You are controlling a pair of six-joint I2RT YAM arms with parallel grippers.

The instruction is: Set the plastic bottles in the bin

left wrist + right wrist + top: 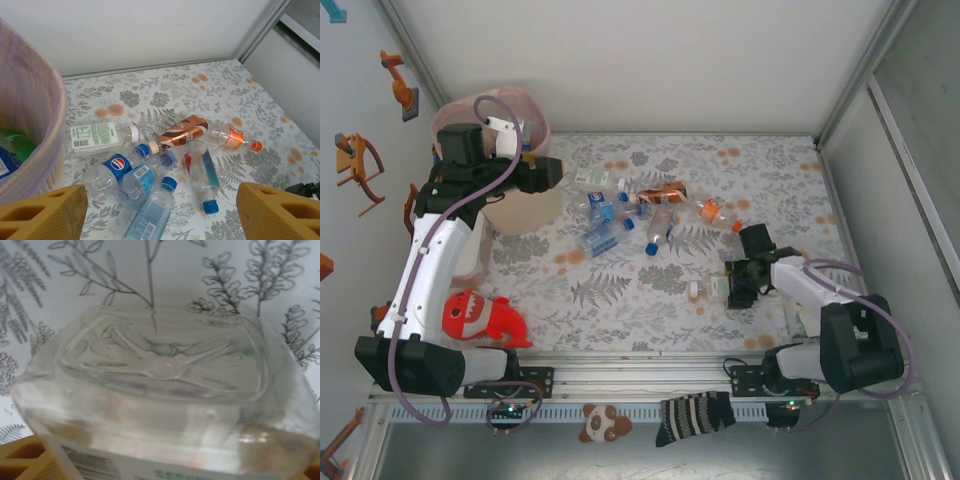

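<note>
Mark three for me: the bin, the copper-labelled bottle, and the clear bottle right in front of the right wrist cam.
bin (30,95): left wrist view, on its pink-lined inner wall.
copper-labelled bottle (181,133): left wrist view, middle of its label.
clear bottle (160,367): right wrist view, centre of its moulded base.

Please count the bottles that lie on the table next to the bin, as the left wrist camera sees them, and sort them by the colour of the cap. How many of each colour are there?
Blue cap: 4
White cap: 2
Orange cap: 1
Total: 7 bottles
</note>
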